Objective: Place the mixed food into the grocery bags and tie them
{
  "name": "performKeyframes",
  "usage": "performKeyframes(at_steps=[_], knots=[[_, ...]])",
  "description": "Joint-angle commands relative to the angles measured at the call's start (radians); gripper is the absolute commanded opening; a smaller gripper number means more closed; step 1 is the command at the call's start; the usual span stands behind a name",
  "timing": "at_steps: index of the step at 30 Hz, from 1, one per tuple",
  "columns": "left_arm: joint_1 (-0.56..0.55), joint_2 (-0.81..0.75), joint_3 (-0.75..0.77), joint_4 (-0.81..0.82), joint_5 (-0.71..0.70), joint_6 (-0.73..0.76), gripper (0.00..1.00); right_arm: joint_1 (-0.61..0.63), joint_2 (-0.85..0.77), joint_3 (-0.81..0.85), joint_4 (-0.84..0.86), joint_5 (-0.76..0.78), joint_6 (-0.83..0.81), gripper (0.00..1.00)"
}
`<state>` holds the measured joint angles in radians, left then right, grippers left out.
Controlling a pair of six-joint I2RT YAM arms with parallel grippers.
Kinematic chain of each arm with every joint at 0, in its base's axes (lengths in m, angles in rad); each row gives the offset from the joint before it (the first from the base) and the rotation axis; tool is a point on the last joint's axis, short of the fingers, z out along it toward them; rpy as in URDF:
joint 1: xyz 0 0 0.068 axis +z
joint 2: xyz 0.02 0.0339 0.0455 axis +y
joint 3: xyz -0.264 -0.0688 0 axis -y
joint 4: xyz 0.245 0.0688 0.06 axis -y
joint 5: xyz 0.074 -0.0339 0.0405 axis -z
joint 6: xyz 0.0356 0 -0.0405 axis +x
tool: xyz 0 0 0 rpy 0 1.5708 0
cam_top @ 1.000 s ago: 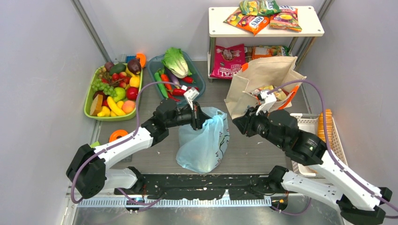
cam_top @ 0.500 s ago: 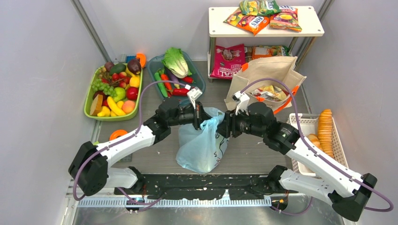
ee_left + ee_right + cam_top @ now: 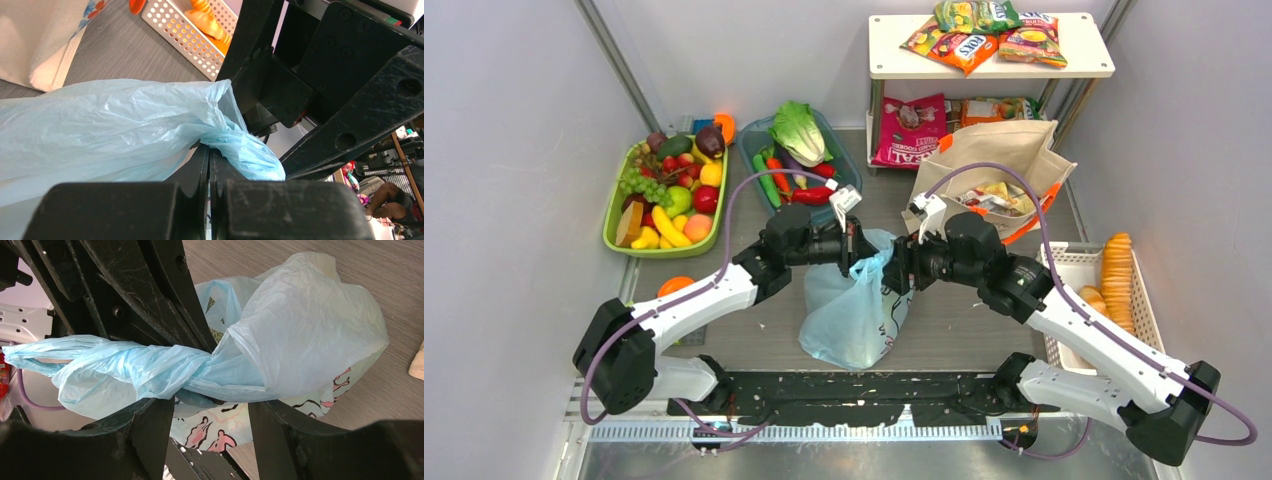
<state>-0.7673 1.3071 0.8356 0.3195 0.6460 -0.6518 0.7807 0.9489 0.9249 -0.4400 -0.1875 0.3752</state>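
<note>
The light-blue plastic bag (image 3: 856,315) stands in the middle of the table, its top twisted into a rope. My left gripper (image 3: 856,250) is shut on the bag's handle (image 3: 235,150). My right gripper (image 3: 896,268) is open, its fingers (image 3: 150,432) on either side of the twisted handle (image 3: 165,367), just under it. The two grippers face each other over the bag's mouth. The beige canvas tote (image 3: 989,170) with orange handles stands at the back right with packets inside. Snack packets (image 3: 984,35) lie on the shelf. Toy cabbage (image 3: 799,130) lies in a tray.
A green tray of toy fruit (image 3: 664,190) is at the back left, a darker tray of vegetables (image 3: 844,165) beside it. A white shelf (image 3: 989,60) stands at the back. A white mesh basket (image 3: 1074,265) with bread loaves (image 3: 1116,270) is at the right.
My right arm has swung left from the tote to the blue bag and now brackets its twisted handle. My left gripper has kept its hold, shifting slightly right.
</note>
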Motion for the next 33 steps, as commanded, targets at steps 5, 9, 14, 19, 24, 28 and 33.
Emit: performKeyframes(at_steps=[5,9,14,19,24,28,33], knots=[[-0.018,-0.008,0.043,0.011,0.040,-0.017,0.00,-0.016,-0.035,0.034,0.031,-0.055,-0.008,0.62],[-0.018,0.000,0.048,0.016,0.034,-0.025,0.00,-0.016,-0.069,0.022,-0.014,-0.009,-0.007,0.57],[-0.018,0.018,0.049,0.043,0.034,-0.059,0.00,-0.015,-0.072,-0.004,-0.012,-0.006,-0.031,0.54],[-0.018,0.034,0.060,0.047,0.037,-0.076,0.00,-0.015,-0.045,0.007,0.003,-0.014,-0.068,0.56],[-0.018,0.041,0.063,0.049,0.032,-0.087,0.00,-0.004,-0.022,0.026,0.000,-0.012,-0.080,0.54],[-0.019,0.047,0.055,0.078,0.032,-0.106,0.00,-0.003,-0.019,0.023,0.000,-0.018,-0.076,0.53],[-0.021,0.048,0.057,0.099,0.034,-0.113,0.00,-0.004,-0.017,0.014,0.000,-0.016,-0.057,0.46]])
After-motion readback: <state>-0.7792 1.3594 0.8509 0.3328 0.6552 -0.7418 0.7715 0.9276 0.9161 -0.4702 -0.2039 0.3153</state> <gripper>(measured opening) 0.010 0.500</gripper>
